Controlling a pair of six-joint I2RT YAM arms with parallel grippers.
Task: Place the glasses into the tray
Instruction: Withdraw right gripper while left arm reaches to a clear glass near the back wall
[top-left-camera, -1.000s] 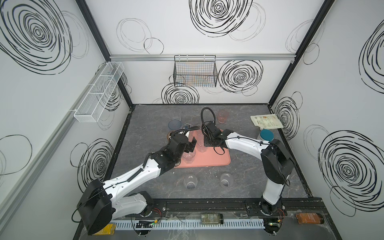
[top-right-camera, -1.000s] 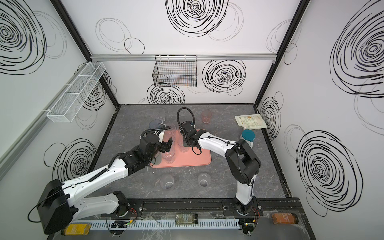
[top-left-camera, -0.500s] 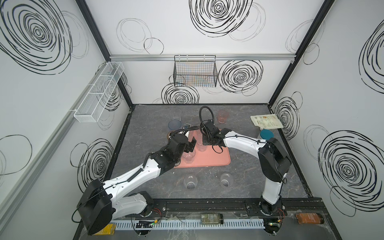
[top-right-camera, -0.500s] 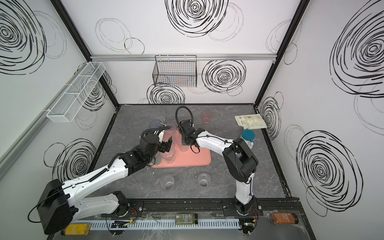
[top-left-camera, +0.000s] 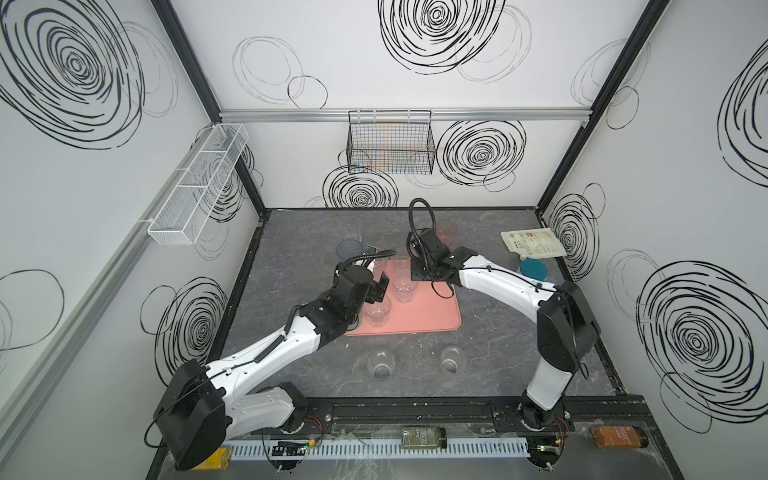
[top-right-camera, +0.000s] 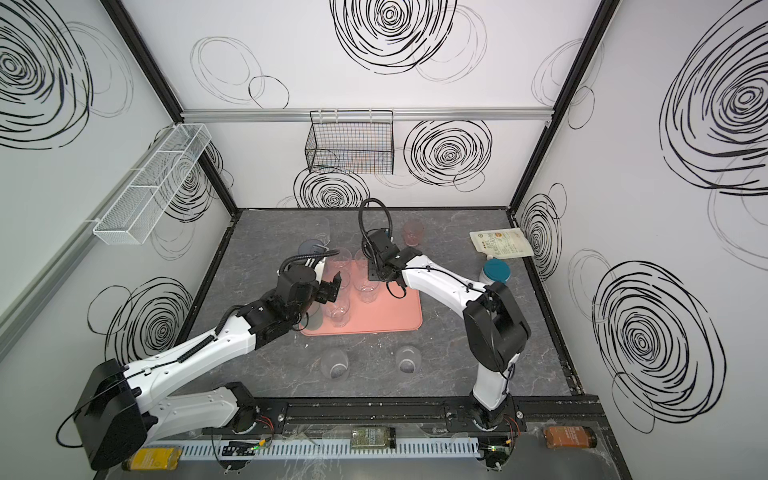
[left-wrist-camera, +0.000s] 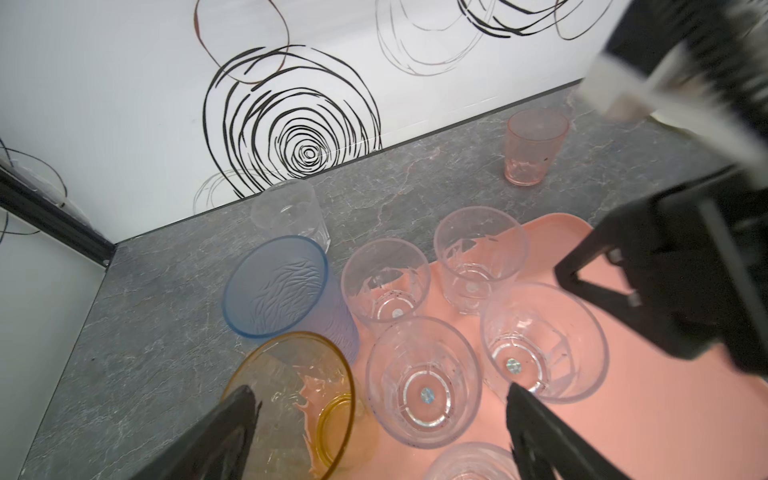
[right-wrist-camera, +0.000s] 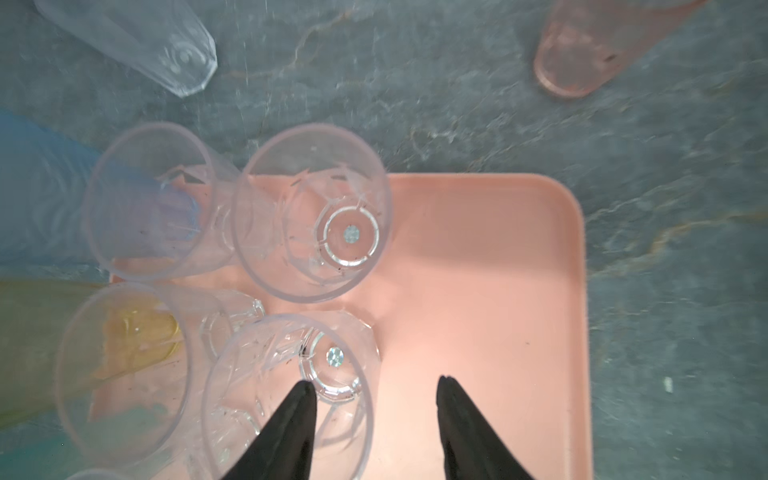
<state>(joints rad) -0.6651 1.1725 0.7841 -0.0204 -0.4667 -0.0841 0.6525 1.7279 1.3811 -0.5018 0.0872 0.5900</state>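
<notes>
– Right wrist view: the right claw (right-wrist-camera: 374, 382) has let go; its fingers (right-wrist-camera: 291, 415) now stand apart astride the wall of a clear glass (right-wrist-camera: 332, 357) on the tray (right-wrist-camera: 498, 291).
– And the left claw (left-wrist-camera: 376, 399)?
– Unmoved, spread wide above glasses at the tray's left edge.
– Anything unclear?
– The amber glass (left-wrist-camera: 291, 399) is cut off; whether it stands on the tray is unclear. Two more glasses (top-left-camera: 380, 365) stand before the tray.

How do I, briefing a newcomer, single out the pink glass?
Find the black wire basket on the back wall. On the table below it, slightly right, beyond the salmon tray, stands the pink glass alone. Unlike the clear glasses nearby, it is tinted pink.
</notes>
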